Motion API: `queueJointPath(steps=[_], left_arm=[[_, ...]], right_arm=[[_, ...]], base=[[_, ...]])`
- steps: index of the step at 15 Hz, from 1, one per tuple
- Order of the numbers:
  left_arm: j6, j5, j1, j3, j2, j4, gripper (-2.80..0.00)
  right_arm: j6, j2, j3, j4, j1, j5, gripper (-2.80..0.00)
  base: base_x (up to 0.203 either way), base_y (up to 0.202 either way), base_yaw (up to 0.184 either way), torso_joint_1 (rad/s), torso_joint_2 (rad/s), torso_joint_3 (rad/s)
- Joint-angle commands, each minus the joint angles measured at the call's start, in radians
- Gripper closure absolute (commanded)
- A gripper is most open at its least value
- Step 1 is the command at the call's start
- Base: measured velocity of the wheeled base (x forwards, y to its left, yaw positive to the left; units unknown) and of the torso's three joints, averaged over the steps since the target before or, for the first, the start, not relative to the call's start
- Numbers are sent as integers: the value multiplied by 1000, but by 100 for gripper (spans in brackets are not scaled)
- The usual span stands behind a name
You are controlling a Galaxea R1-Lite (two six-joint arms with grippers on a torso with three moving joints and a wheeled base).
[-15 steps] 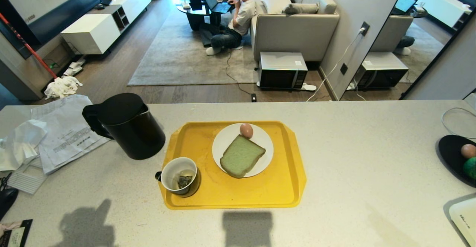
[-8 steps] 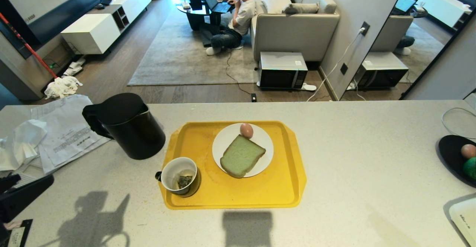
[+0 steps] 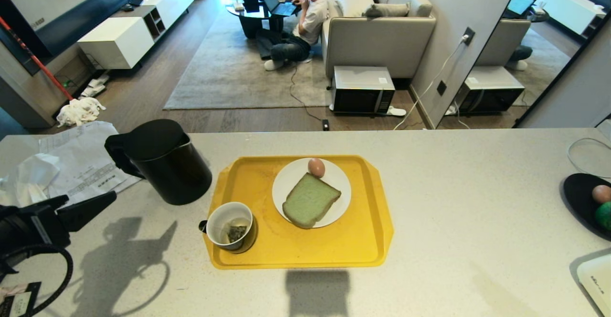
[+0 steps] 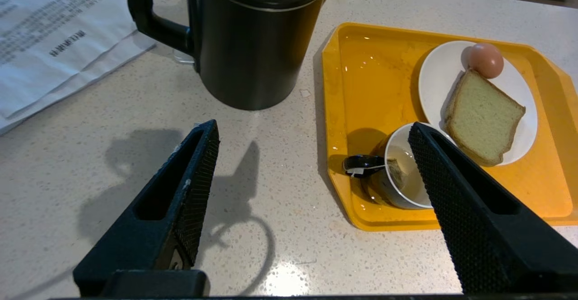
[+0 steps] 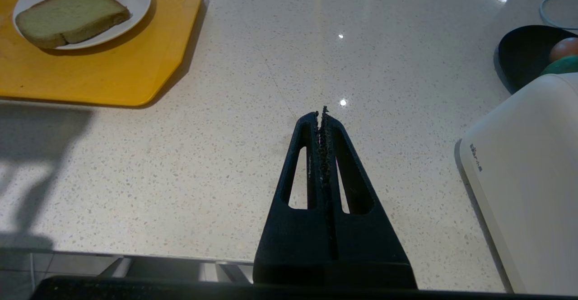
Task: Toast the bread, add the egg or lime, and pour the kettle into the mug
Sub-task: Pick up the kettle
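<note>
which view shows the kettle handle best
The left wrist view: the kettle is large in the frame and its loop handle stands clear against the counter. The head view shows the kettle whole, but the handle there is a small dark lump. The right wrist view misses it entirely.

The left hand (image 4: 311, 130) hovers low, its fingers (image 4: 189, 178) spread wide and empty. The right hand (image 5: 323, 112) hangs with fingers pressed together, holding nothing.

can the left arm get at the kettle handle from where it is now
Probably yes. The left gripper hangs open over bare counter, and the kettle has its handle turned toward that side with nothing between; only papers lie nearby.
</note>
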Motion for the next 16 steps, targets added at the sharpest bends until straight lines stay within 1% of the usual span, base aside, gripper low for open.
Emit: queueJointPath(steps=[1, 3, 4, 5, 8, 10, 12, 16], left_arm=[[-3, -49, 64, 69, 140, -148, -280], [-6, -54, 96, 121, 228, -288, -280], [-4, -54, 110, 150, 268, -383, -280], [0, -54, 116, 176, 294, -445, -280], [-4, -35, 147, 222, 389, -569, -280], [-7, -51, 167, 240, 455, -640, -280], [-4, -89, 173, 212, 527, -670, -280], [-1, -102, 176, 38, 662, -749, -280]], right_arm=[[0, 1, 2, 0, 0, 1, 0], [0, 1, 2, 0, 0, 1, 0], [0, 1, 2, 0, 0, 1, 0], [0, 1, 2, 0, 0, 1, 0], [0, 1, 2, 0, 0, 1, 0], [0, 1, 2, 0, 0, 1, 0], [0, 1, 2, 0, 0, 1, 0], [0, 1, 2, 0, 0, 1, 0]], base=[[0, 0, 0, 0, 0, 0], [0, 0, 0, 0, 0, 0], [0, 0, 0, 0, 0, 0], [0, 0, 0, 0, 0, 0], [0, 0, 0, 0, 0, 0], [0, 0, 0, 0, 0, 0], [0, 0, 0, 0, 0, 0], [0, 0, 0, 0, 0, 0]])
